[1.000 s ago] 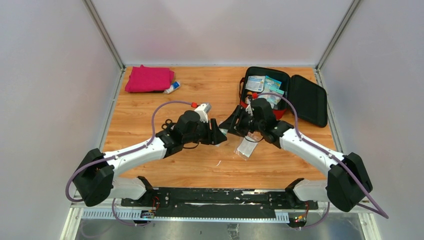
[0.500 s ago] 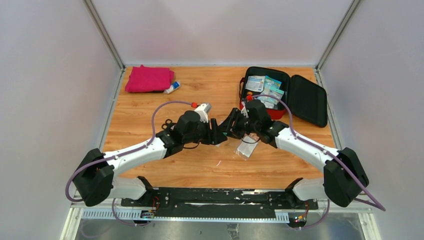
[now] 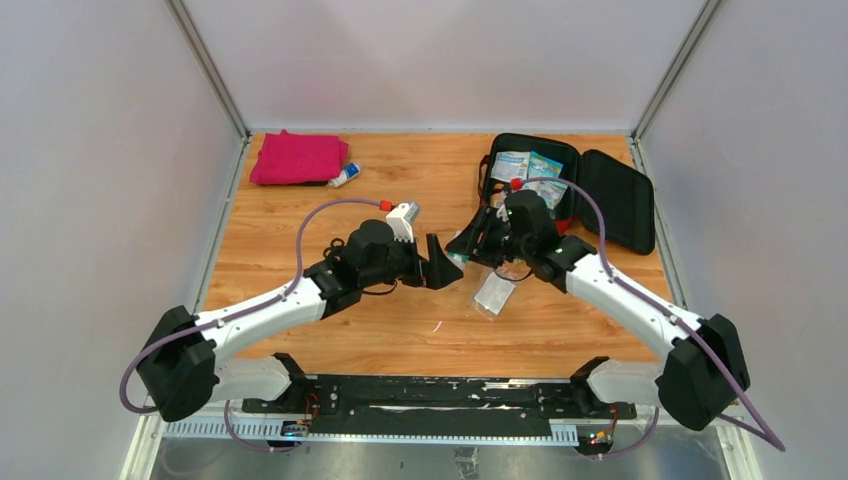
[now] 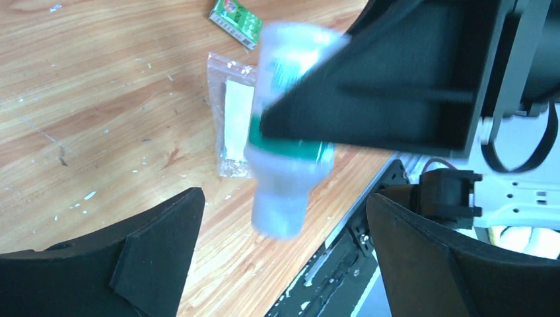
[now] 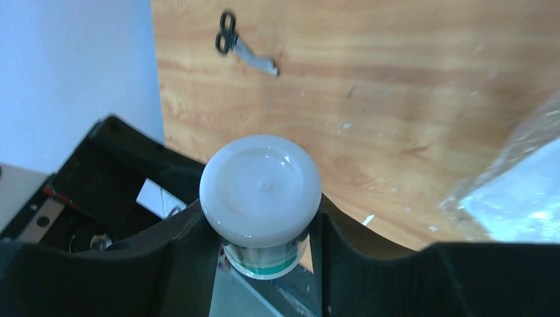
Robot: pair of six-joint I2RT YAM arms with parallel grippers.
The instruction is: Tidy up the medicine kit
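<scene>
Left gripper (image 3: 440, 268) gaping empty, we are clenching the white-capped bottle (image 5: 261, 185) in the right gripper (image 5: 257, 224) near the open medicine kit (image 3: 612, 200), risking a drop if smooth plastic slips.

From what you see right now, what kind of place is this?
Probably a robot test cell: a wooden table walled by plain white panels, with robot arms bolted to a black rail.

Bright, even light falls from above, with faint soft shadows on the tabletop (image 3: 420, 170). The top view is sharp. In the left wrist view, the white bottle (image 4: 287, 132) at centre is motion-blurred. In the right wrist view, the plastic bag (image 5: 522, 178) at the right edge is defocused and glaring.
</scene>
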